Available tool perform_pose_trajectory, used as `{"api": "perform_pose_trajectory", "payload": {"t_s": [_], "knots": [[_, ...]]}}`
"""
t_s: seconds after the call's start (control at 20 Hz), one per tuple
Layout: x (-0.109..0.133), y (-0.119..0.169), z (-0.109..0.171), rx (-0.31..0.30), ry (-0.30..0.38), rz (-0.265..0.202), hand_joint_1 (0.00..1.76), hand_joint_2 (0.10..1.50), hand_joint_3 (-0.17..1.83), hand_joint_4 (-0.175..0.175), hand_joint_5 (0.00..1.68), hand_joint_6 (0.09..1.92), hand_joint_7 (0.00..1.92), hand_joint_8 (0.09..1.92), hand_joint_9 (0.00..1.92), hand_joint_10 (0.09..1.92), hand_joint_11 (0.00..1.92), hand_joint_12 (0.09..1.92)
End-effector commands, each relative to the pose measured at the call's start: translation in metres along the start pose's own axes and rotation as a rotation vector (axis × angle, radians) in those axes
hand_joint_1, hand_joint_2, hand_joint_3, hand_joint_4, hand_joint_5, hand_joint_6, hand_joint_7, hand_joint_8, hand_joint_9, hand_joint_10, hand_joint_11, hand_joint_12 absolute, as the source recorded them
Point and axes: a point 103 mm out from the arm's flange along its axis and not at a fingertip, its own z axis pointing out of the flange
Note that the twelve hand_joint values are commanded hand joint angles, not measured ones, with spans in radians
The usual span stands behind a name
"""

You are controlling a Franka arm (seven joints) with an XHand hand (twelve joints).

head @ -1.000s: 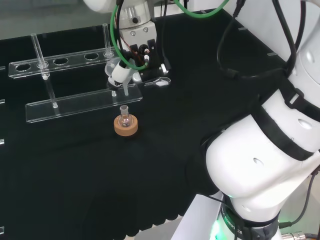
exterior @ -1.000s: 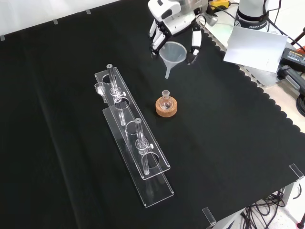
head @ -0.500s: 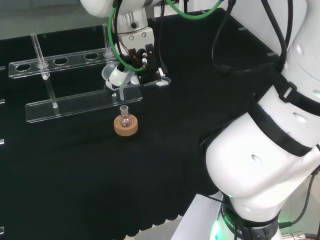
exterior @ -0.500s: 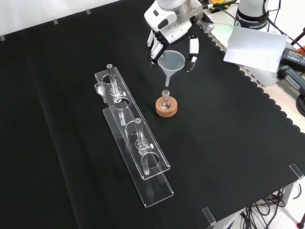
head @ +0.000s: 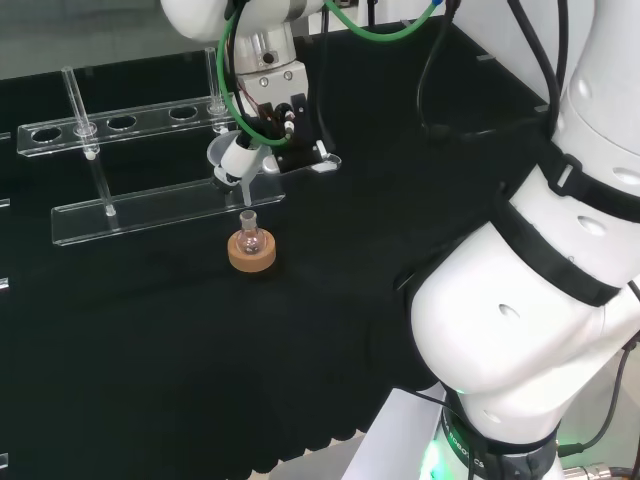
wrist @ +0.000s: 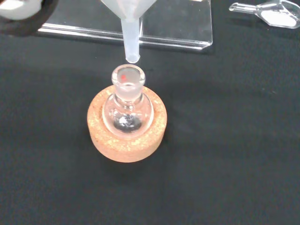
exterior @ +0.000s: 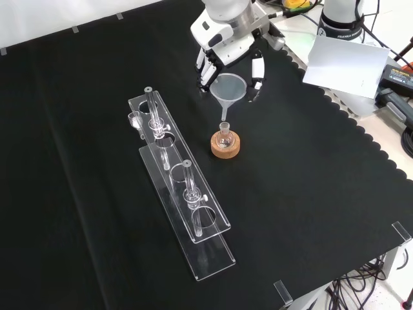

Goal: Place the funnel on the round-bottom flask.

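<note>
The hand [exterior: 227,46] is gripping the funnel [exterior: 230,88], fingers [exterior: 257,68] curled down on either side of its rim, cone up and stem pointing down. In the wrist view the funnel's stem tip [wrist: 132,44] is hanging just above the open neck of the round-bottom flask [wrist: 128,104], apart from it, not yet inside. The flask is sitting upright in its cork ring [exterior: 226,144] on the black cloth [exterior: 310,194]. The clear test tube rack [exterior: 181,187] is standing to the left in the front view, near the ring but apart. Open cloth is lying to the right of the flask and toward the camera in that view.
</note>
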Motion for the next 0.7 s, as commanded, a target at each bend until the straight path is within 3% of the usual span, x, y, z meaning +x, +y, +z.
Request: {"api": "perform_pose_trajectory", "payload": {"t_s": [0.05, 0.25, 0.55, 0.6, 0.7], "knots": [[-0.013, 0.005, 0.002, 0.006, 0.006, 0.003, 0.8, 0.79, 0.59, 0.024, 0.93, 0.8, 0.98, 0.71, 1.2, 0.37, 0.8, 1.2], [0.002, 0.009, 0.007, 0.013, 0.004, 0.0, 0.8, 0.79, 0.59, 0.024, 0.93, 0.8, 0.98, 0.71, 1.2, 0.37, 0.8, 1.2], [0.004, 0.011, 0.01, 0.012, -0.001, -0.012, 0.8, 0.8, 0.59, 0.021, 0.93, 0.8, 0.98, 0.71, 1.2, 0.37, 0.8, 1.2], [-0.01, 0.012, 0.011, 0.018, 0.013, -0.012, 0.8, 0.8, 0.59, 0.021, 0.93, 0.8, 0.98, 0.71, 1.2, 0.37, 0.8, 1.2], [-0.016, 0.013, 0.011, 0.018, 0.019, -0.015, 0.8, 0.8, 0.59, 0.021, 0.93, 0.8, 0.98, 0.71, 1.2, 0.37, 0.8, 1.2]]}}
